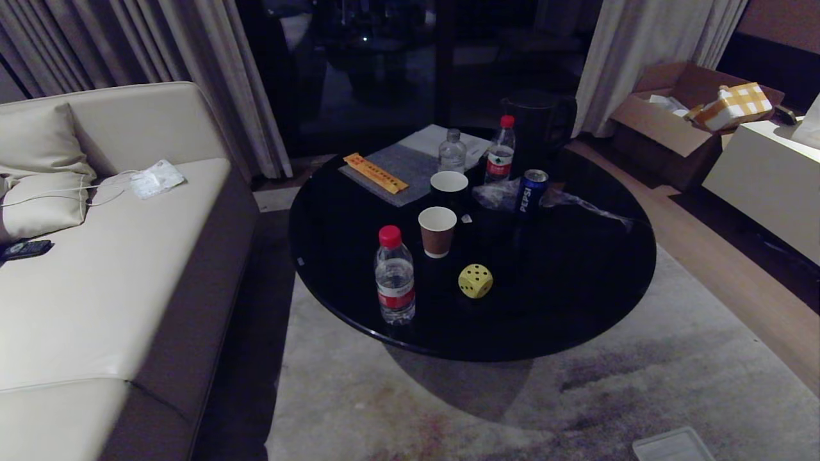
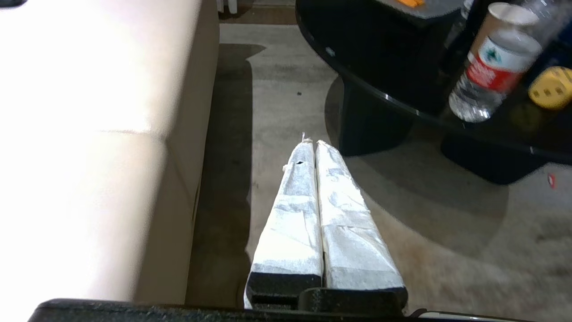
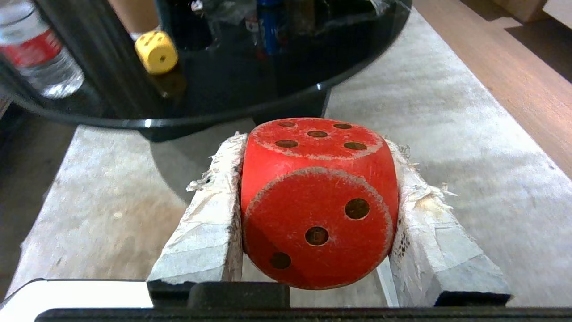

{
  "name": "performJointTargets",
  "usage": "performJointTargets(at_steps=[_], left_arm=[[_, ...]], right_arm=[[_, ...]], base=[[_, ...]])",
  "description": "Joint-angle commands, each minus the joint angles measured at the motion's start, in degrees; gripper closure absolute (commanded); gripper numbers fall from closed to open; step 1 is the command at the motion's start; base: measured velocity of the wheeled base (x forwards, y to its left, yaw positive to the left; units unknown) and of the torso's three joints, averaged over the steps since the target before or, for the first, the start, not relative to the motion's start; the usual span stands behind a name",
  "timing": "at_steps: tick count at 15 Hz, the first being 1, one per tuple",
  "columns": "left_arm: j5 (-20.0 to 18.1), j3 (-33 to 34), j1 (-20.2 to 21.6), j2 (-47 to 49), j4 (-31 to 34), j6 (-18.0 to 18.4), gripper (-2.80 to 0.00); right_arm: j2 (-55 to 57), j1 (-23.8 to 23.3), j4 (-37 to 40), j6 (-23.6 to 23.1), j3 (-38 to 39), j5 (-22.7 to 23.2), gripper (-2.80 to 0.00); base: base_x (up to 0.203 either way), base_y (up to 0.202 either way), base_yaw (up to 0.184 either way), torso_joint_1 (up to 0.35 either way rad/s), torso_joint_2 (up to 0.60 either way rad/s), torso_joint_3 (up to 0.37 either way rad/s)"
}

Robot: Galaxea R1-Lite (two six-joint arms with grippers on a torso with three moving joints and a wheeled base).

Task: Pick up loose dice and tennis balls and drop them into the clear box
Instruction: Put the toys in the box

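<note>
My right gripper (image 3: 315,143) is shut on a worn red die (image 3: 317,210), held above the pale carpet in front of the table. A yellow die (image 1: 475,281) with dark pips sits on the round black table (image 1: 576,275), near its front; it also shows in the left wrist view (image 2: 552,87) and the right wrist view (image 3: 156,51). My left gripper (image 2: 315,143) hangs shut and empty over the carpet between sofa and table. Neither arm shows in the head view. No tennis balls are in view. A clear rectangular plastic piece (image 1: 672,445) lies on the carpet; I cannot tell whether it is the clear box.
The table also carries a red-capped water bottle (image 1: 394,275) beside the yellow die, two paper cups (image 1: 437,230), a Pepsi can (image 1: 532,189), more bottles and crumpled plastic. A cream sofa (image 1: 96,288) stands to the left. Cardboard boxes stand at the back right.
</note>
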Motion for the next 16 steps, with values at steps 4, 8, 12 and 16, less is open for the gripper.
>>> performJointTargets(at_steps=[4,8,12,16], left_arm=[[0.0,0.1,0.0,0.1,0.0,0.0,0.00],[0.0,0.1,0.0,0.1,0.0,0.0,0.00],[0.2,0.1,0.0,0.1,0.0,0.0,0.00],[0.2,0.1,0.0,0.1,0.0,-0.1,0.00]], right_arm=[[0.1,0.0,0.0,0.1,0.5,0.0,0.00],[0.1,0.0,0.0,-0.1,0.5,-0.1,0.00],[0.1,0.0,0.0,0.0,0.5,-0.1,0.00],[0.1,0.0,0.0,-0.1,0.5,-0.1,0.00]], base=[[-0.186,0.000,0.000,0.003,0.00,0.005],[-0.182,0.000,0.000,0.003,0.00,0.003],[-0.184,0.000,-0.001,0.004,0.00,0.003],[-0.181,0.000,0.001,0.001,0.00,0.003]])
